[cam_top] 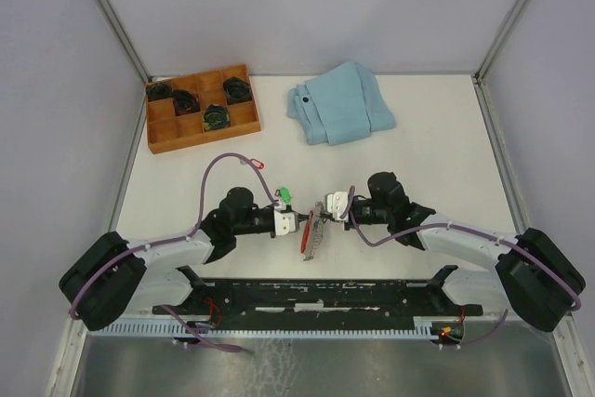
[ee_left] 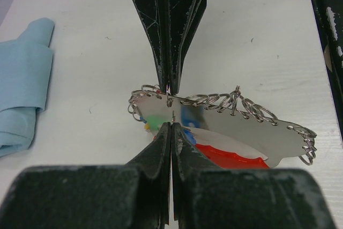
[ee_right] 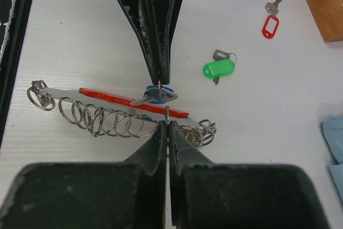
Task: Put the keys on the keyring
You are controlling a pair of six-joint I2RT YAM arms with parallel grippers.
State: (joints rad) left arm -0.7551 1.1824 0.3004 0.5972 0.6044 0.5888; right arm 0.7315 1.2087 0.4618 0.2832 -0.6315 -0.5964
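At mid-counter (cam_top: 418,155), the left fingers (ee_left: 159,148) are clamping a blue-tagged key (ee_right: 158,95) and the right fingers (ee_right: 156,148) a keyring (ee_right: 115,98) loop, each thin pinch risking slipping under any tug.

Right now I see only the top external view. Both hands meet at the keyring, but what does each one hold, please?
Observer: The right hand is shut on one metal loop of the keyring.
Operator: And the left hand?
Observer: The left hand is shut, and seems to pinch a blue-tagged key lying over the keyring.
Operator: Are other loops free?
Observer: Yes, many loops along it carry no key.
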